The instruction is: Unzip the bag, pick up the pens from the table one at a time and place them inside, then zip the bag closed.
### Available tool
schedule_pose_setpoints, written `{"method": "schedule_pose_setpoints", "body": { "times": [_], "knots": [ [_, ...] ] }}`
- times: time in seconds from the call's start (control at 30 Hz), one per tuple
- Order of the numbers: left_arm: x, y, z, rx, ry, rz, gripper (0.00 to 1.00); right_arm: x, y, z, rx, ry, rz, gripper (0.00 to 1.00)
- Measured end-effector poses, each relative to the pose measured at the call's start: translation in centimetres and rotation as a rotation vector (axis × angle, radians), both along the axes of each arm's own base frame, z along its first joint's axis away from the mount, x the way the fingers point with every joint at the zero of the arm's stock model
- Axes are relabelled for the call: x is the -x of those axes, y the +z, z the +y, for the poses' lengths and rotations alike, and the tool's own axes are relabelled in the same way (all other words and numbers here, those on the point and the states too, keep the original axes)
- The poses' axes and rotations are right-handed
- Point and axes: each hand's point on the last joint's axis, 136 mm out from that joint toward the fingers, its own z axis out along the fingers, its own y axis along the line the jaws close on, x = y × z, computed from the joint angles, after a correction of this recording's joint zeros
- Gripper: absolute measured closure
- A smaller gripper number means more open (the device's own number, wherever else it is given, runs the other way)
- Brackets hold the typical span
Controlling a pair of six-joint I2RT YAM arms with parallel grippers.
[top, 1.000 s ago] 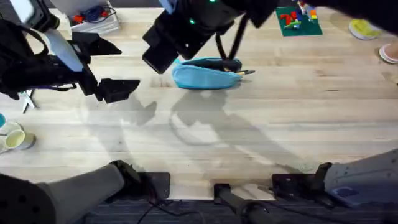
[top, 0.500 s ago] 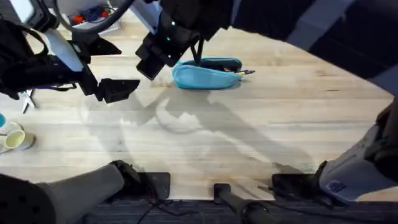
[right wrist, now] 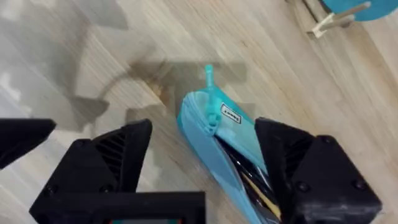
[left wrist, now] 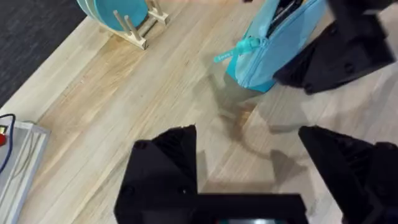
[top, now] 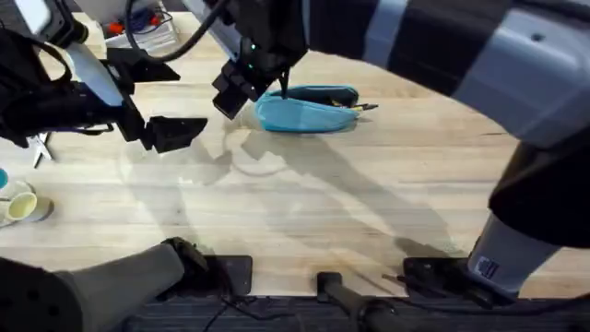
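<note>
1. R gripper (right wrist: 205, 155): fingers spread apart, nothing between them, hanging over the zipper-pull end of the bag (right wrist: 230, 155). In the overhead view it (top: 247, 85) sits at the bag's left end, the R arm reaching across from the lower right.
2. L gripper (left wrist: 249, 168): fingers wide apart, holding nothing, above bare table (left wrist: 124, 112). In the overhead view it (top: 164, 100) is at the left, well apart from the bag.
3. Bag: light blue pouch lying on the table at centre top of the overhead view (top: 304, 112), long side running left-right. Zipper looks open along the top; dark interior visible in the R wrist view.
4. Pull tab (right wrist: 209, 79): pale teal, sticks out from the bag's end, above the wood.
5. Pens (right wrist: 261, 190): a yellow and a dark shaft show inside the open bag. In the overhead view a dark tip (top: 366, 107) pokes out at the bag's right end.
6. L wrist view: bag (left wrist: 273, 43) near the R gripper's dark fingers; round teal object on a wooden stand (left wrist: 121, 15) farther off.
7. Cup (top: 20, 205) at the table's left edge.
</note>
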Motion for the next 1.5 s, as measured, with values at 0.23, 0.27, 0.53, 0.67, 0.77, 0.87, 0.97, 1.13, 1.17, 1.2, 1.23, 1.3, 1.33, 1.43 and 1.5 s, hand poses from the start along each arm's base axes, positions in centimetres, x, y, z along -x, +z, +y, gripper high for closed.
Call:
{"method": "schedule_pose_setpoints", "body": {
  "times": [0.23, 0.27, 0.53, 0.67, 0.77, 0.87, 0.97, 1.13, 1.17, 1.2, 1.23, 1.3, 1.33, 1.43, 1.5],
  "knots": [
    [0.0, 0.0, 0.0, 0.0, 0.0, 0.0, 0.008, -0.5, -2.1, 0.5, 0.009, -0.02, 0.021, 0.005],
    [0.0, 0.0, 0.0, 0.0, 0.0, 0.0, 0.008, -0.7, -2.3, 0.5, 0.006, -0.029, 0.024, 0.005],
    [0.0, 0.0, 0.0, 0.0, 0.0, 0.0, 0.008, -2.1, -2.9, -0.2, -0.032, -0.126, 0.044, 0.006],
    [0.0, 0.0, 0.0, 0.0, 0.0, 0.0, 0.008, -2.6, -4.1, -0.7, -0.024, -0.16, 0.063, 0.006],
    [0.0, 0.0, 0.0, 0.0, 0.0, 0.0, 0.008, -2.8, -4.7, -0.5, -0.03, -0.173, 0.068, 0.008],
    [0.0, 0.0, 0.0, 0.0, 0.0, 0.0, 0.008, -2.9, -4.7, -0.3, -0.038, -0.179, 0.066, 0.031],
    [0.0, 0.0, 0.0, 0.0, 0.0, 0.0, 0.007, -2.9, -4.7, -0.3, -0.041, -0.182, 0.066, 0.093],
    [0.0, 0.0, 0.0, 0.0, 0.0, 0.0, 0.008, -2.9, -4.7, -0.3, -0.042, -0.184, 0.067, 0.219],
    [0.0, 0.0, 0.0, 0.0, 0.0, 0.0, 0.008, -2.9, -4.7, -0.3, -0.043, -0.186, 0.067, 0.261],
    [0.0, 0.0, 0.0, 0.0, 0.0, 0.0, 0.008, -2.9, -4.7, -0.3, -0.043, -0.187, 0.067, 0.297],
    [0.0, 0.0, 0.0, 0.0, 0.0, 0.0, 0.008, -2.9, -4.7, -0.3, -0.044, -0.188, 0.068, 0.35],
    [0.0, 0.0, 0.0, 0.0, 0.0, 0.0, 0.007, -2.9, -4.7, -0.3, -0.045, -0.19, 0.068, 0.449],
    [0.0, 0.0, 0.0, 0.0, 0.0, 0.0, 0.007, -2.9, -4.7, -0.3, -0.044, -0.19, 0.068, 0.491],
    [0.0, 0.0, 0.0, 0.0, 0.0, 0.0, 0.007, -2.9, -4.7, -0.3, -0.047, -0.194, 0.07, 0.765],
    [0.0, 0.0, 0.0, 0.0, 0.0, 0.0, 0.008, -2.9, -4.7, -0.3, -0.048, -0.197, 0.07, 0.94]
  ]
}}
